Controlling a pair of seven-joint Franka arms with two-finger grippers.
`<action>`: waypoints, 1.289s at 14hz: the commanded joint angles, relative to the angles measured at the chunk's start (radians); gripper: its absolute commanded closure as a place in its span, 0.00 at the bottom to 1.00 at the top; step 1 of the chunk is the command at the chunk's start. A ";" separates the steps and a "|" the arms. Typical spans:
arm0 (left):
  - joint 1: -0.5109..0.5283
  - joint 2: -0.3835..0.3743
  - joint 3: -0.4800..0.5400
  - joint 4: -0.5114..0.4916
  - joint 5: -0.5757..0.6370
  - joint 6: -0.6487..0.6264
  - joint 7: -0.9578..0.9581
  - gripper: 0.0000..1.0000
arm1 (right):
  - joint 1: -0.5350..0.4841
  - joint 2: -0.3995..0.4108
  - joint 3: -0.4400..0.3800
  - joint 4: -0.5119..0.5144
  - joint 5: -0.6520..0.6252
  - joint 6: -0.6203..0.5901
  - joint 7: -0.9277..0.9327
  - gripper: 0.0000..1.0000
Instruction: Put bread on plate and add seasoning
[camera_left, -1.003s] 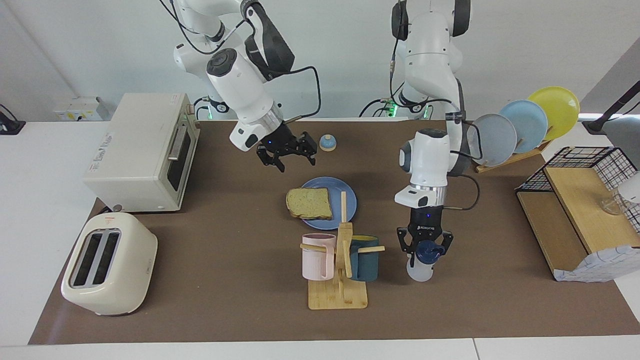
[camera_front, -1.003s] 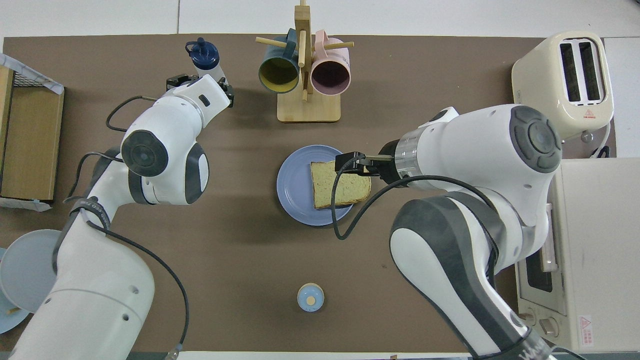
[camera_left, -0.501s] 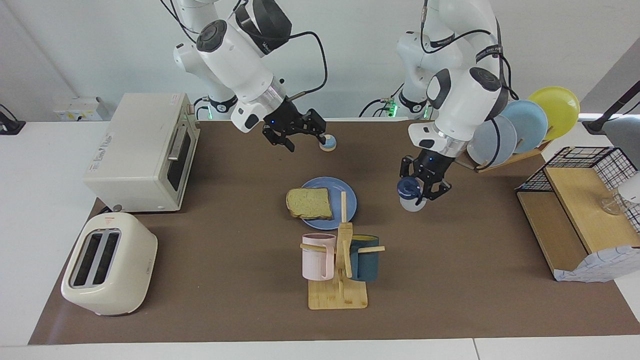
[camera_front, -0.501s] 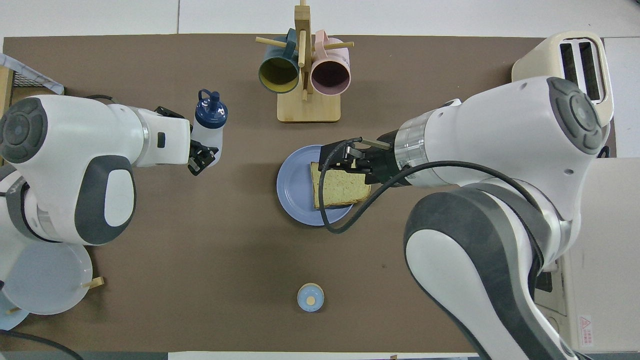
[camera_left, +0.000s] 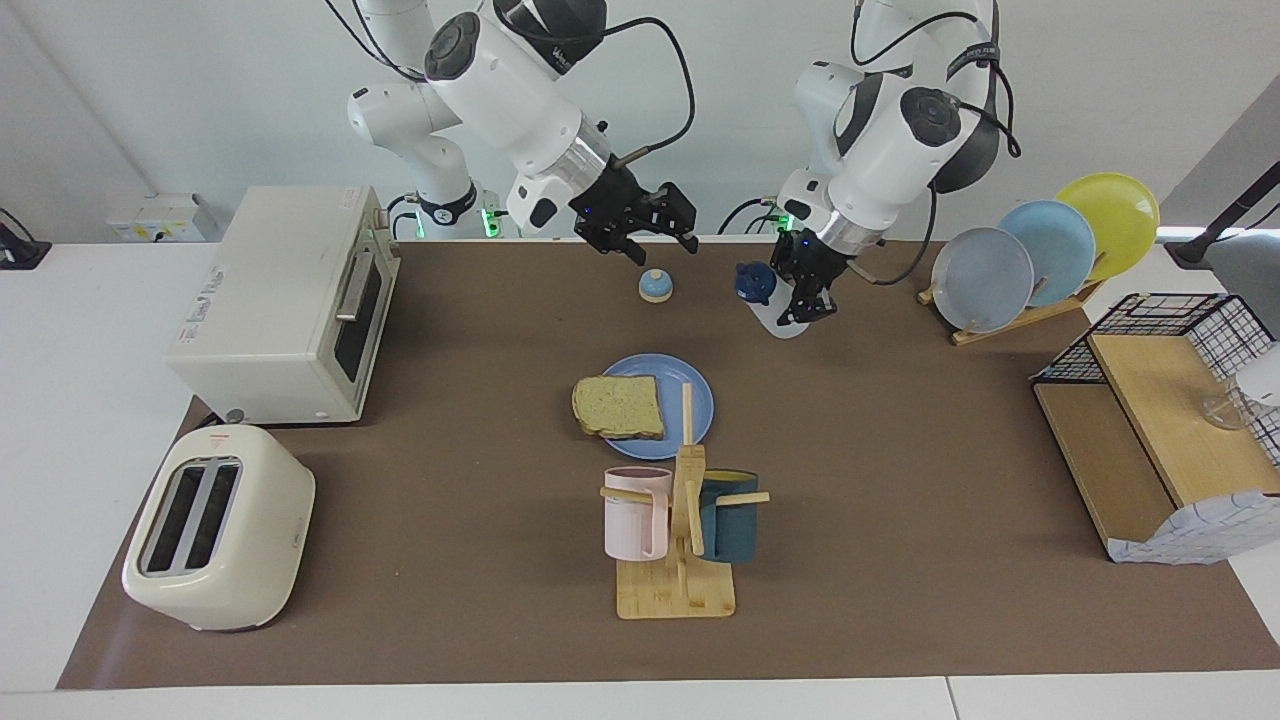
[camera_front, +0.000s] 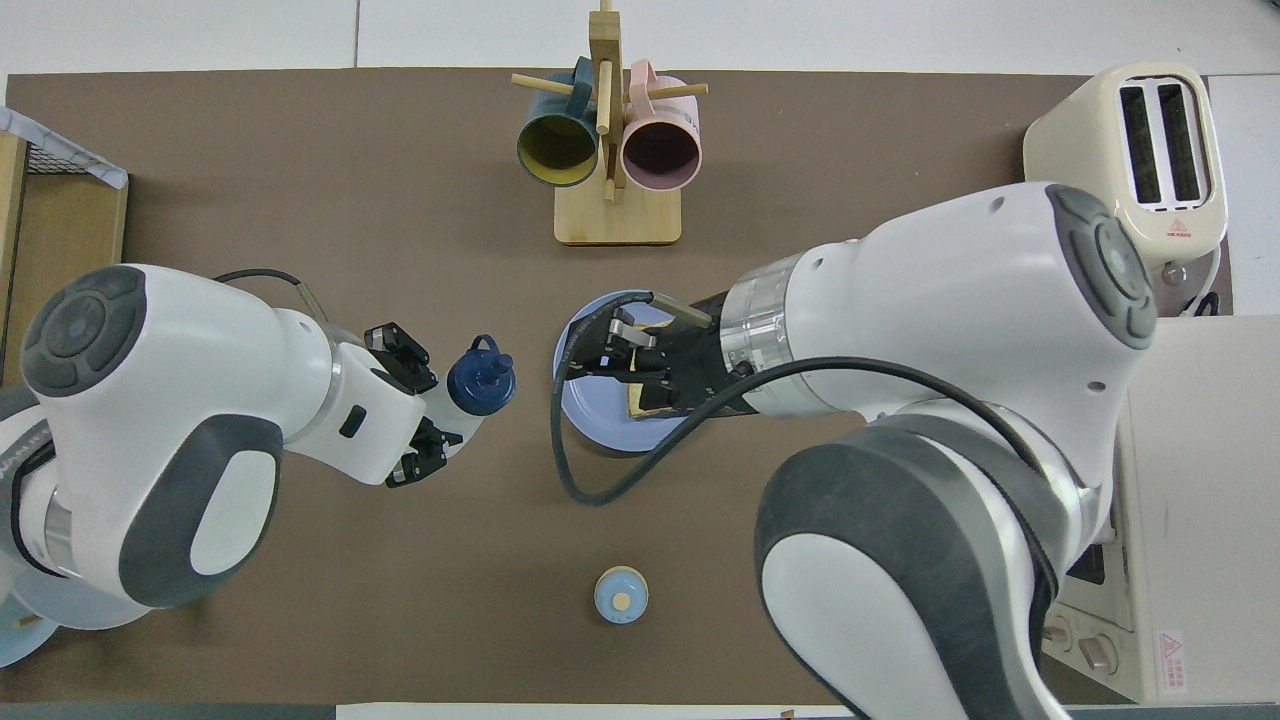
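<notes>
Lying on the blue plate (camera_left: 697, 393), the crusted bread (camera_left: 620, 406) is resting flat. The left claw (camera_left: 806, 290) is gripping the navy-capped seasoning (camera_left: 762, 295), tilted; the right claw (camera_left: 640, 232) is hanging part-open, empty.

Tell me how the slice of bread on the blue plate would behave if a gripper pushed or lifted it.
The bread looks thin and flat, so probably light and apt to slide across the smooth plate if pushed. One crust edge overhangs the plate's rim, so a push that way might tip it off. Soft crumb would likely dent or sag when pinched.

Facing cam high across table toward robots, overhead cam looks steeply down; both share mug rack (camera_left: 680, 530).
</notes>
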 joint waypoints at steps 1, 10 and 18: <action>-0.008 -0.085 -0.016 -0.078 0.024 -0.004 0.023 1.00 | 0.016 -0.007 0.003 -0.001 0.004 0.007 0.017 0.45; -0.008 -0.100 -0.039 -0.109 0.063 0.018 0.039 1.00 | 0.100 -0.005 0.005 -0.005 -0.007 0.113 0.086 0.59; -0.008 -0.110 -0.043 -0.120 0.063 0.019 0.036 1.00 | 0.116 0.007 0.006 -0.016 -0.070 0.147 0.075 0.61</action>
